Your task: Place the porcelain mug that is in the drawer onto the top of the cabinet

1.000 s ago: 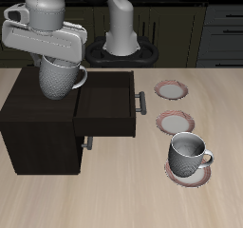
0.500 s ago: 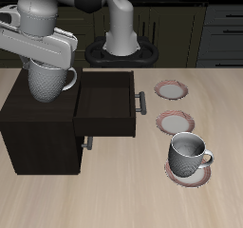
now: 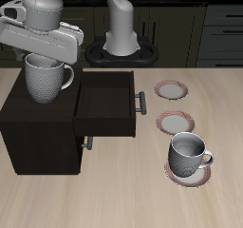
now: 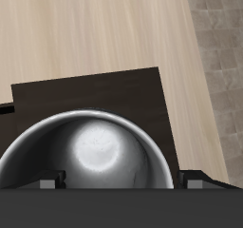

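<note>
My gripper (image 3: 45,53) is open over the mug (image 3: 46,80), upright on the cabinet (image 3: 38,113) top. Drawer (image 3: 106,104) pulled out, inside looks bare. 2nd mug (image 3: 189,153) sits on a saucer (image 3: 185,173).

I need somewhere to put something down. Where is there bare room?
The dark wooden cabinet's flat top is bare beside and in front of the speckled grey-white porcelain mug under the open gripper. The open dark drawer looks empty. Past it, three round saucers and another grey mug crowd the table.
</note>
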